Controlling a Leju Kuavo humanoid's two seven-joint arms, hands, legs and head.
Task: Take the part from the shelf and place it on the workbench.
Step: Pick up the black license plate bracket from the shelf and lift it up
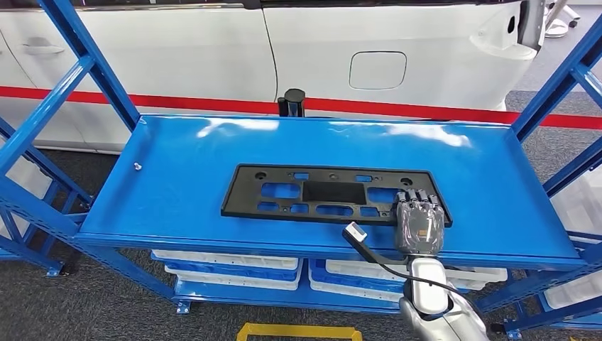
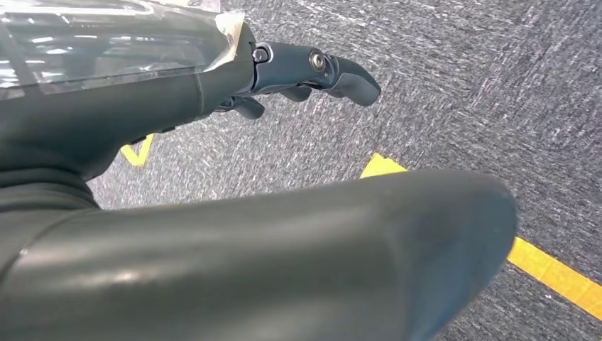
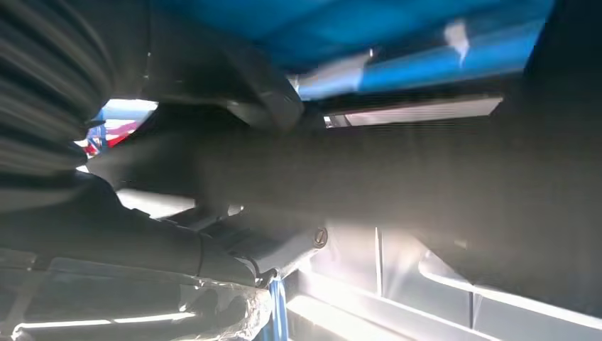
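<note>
The part (image 1: pixel 334 194) (a flat black plate frame) is held up above the blue shelf (image 1: pixel 177 185), long axis running 9 to 3 o'clock. The right hand (image 1: pixel 419 222) sits at the part's 3 o'clock end, fingers draped over the near corner, gripping it. The left hand (image 2: pixel 305 71) hangs over carpet, fingers loosely curled on nothing, so the right is way nearer. No readable labels anywhere.
</note>
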